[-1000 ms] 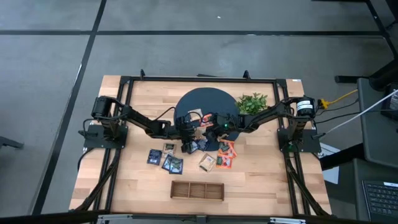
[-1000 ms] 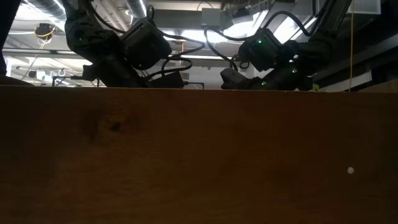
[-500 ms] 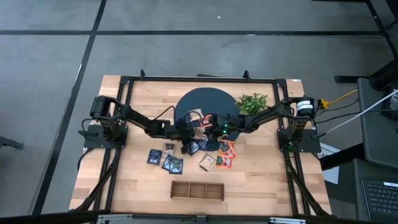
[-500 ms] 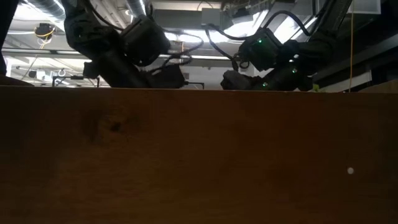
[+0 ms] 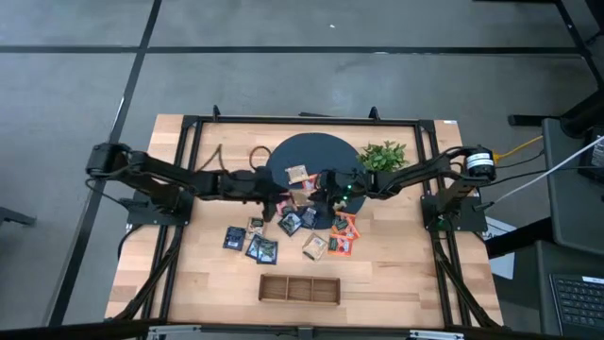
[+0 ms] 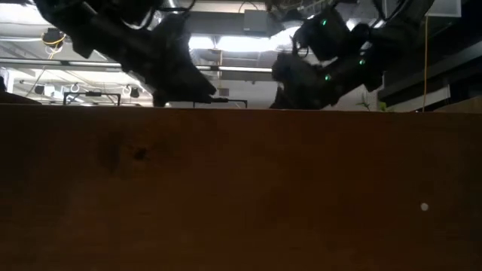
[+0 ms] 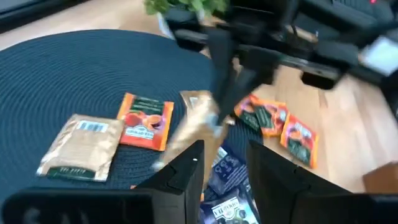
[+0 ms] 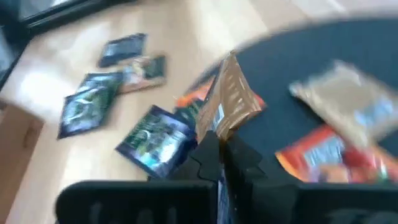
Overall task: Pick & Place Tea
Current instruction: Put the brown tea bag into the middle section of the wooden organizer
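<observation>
A: The right pincer [image 8: 221, 144] is clenched on a beige sachet [image 8: 227, 99] by one edge, over the near rim of the dark mat [image 5: 311, 156]. The sachet stands up from the fingers, tilted.

B: That is my worry. Held by an edge only, it may twist or slip out as the arm swings toward the tray [image 5: 300, 289], which lies well apart from the mat, at the front of the bench [image 5: 396, 274].

A: And the left pincer [image 7: 225, 163]?

B: Its fingers stand parted with nothing between them, just beside the mat's near rim, very close to the right one. If both arms move at once there, they could knock together, or the left could brush the held sachet loose.

A: Other tea nearby?

B: Yes. A beige sachet [image 7: 81, 146] and an orange one [image 7: 144, 121] lie on the mat; navy ones [image 5: 257, 247] and orange ones [image 5: 344, 236] lie on the wood just off the mat. A low sweep could scatter them.

A: The plant [image 5: 382, 154]?

B: Beside the mat, under the right arm's reach; I judge it a smaller risk.
</observation>
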`<state>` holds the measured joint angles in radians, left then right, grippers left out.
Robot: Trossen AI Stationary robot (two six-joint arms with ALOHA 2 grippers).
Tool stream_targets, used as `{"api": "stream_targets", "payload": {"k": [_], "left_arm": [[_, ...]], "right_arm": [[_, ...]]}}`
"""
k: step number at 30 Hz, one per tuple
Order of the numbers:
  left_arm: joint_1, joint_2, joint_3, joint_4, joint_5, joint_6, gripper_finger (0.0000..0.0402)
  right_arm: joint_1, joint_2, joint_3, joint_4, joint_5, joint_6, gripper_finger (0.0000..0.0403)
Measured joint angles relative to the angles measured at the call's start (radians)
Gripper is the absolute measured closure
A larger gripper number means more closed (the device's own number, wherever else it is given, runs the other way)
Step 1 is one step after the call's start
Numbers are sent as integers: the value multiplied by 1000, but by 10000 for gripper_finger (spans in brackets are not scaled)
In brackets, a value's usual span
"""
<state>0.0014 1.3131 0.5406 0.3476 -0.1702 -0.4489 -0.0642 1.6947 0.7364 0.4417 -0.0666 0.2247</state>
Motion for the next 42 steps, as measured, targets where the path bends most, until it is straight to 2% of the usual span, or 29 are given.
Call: {"api": "stream_targets", "payload": {"k": [2,6,9,13,16,24,31,38,42], "left_arm": [[13,-41,-24,-1,3,-65,288],[41,-81,-28,-5,27,-260,288],[64,-89,-28,-6,76,-394,288],[91,-90,-28,-6,145,-528,288],[101,-90,-28,-7,169,-599,288],[115,-90,-28,63,171,-743,288],[116,-90,-28,186,197,-764,288],[119,-90,-28,187,200,-779,288],[119,-90,-28,173,215,-795,288]], "right_arm": [[21,-24,0,-8,7,-108,391],[80,-57,0,-26,131,-411,391],[130,-67,0,-21,283,-624,391],[196,-71,0,13,537,-865,390],[232,-71,0,65,660,-1036,390],[259,-71,0,206,686,-1300,390],[259,-71,0,261,701,-1360,390],[259,-71,0,303,710,-1447,389],[259,-71,0,309,758,-1506,389]]}}
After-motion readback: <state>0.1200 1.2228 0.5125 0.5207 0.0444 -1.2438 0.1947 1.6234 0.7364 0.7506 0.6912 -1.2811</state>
